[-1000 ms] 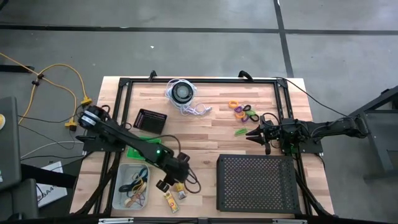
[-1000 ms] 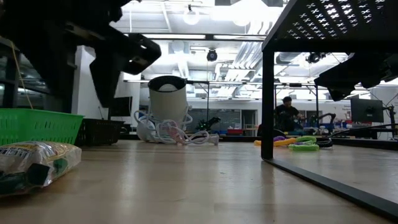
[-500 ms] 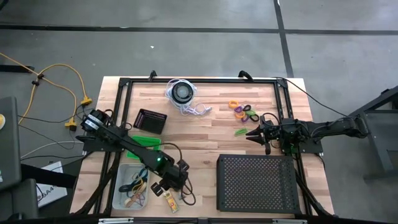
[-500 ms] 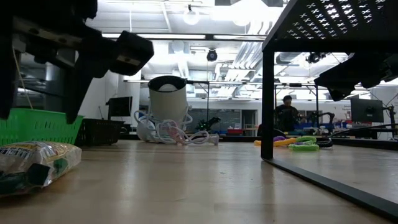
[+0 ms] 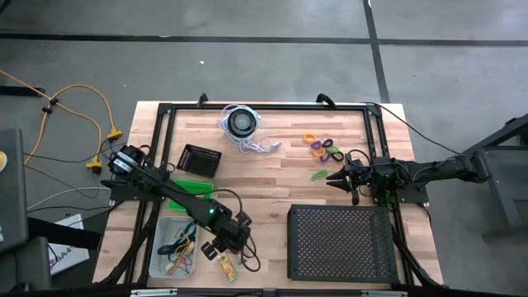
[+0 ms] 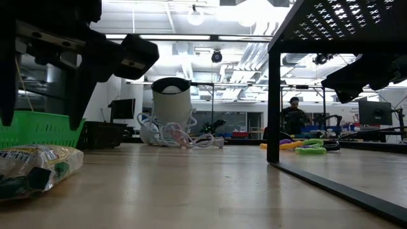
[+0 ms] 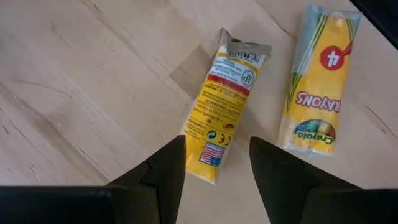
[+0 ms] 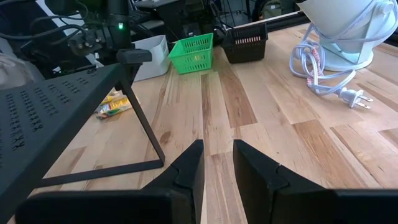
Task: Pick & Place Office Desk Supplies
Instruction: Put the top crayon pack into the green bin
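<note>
wood tabletop (image 7: 74, 81), crayon packets (image 7: 224, 102)

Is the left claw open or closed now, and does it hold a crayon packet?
Open, holding nothing. In the left wrist view the left claw has a clear gap between its fingers, above the crayon packet lying flat on the table.

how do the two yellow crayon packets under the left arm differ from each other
In the left wrist view, the near crayon packet lies printed-back up, with small text and a flag mark; the far crayon packet shows its front, with a red "4" and the word "crayons". The near one sits between the left end effector's open fingers; the far one lies outside them. Both are yellow, flat on the wooden table.
</note>
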Available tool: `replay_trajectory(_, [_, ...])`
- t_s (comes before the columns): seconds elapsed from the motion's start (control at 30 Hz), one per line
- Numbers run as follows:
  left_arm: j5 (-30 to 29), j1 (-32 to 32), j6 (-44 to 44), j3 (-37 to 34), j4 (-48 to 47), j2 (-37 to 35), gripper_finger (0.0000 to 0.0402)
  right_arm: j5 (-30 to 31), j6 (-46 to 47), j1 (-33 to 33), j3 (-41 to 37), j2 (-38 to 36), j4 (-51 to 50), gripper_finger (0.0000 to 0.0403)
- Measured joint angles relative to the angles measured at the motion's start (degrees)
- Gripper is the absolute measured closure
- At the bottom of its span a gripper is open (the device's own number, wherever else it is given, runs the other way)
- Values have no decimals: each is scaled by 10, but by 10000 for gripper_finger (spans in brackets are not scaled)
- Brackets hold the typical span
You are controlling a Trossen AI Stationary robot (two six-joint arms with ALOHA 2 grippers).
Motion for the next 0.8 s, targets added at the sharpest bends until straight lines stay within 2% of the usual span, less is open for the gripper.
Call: replay_trajectory(0.8, [33,13,50,0,2,0,231,0,0,0,0,0,0,330])
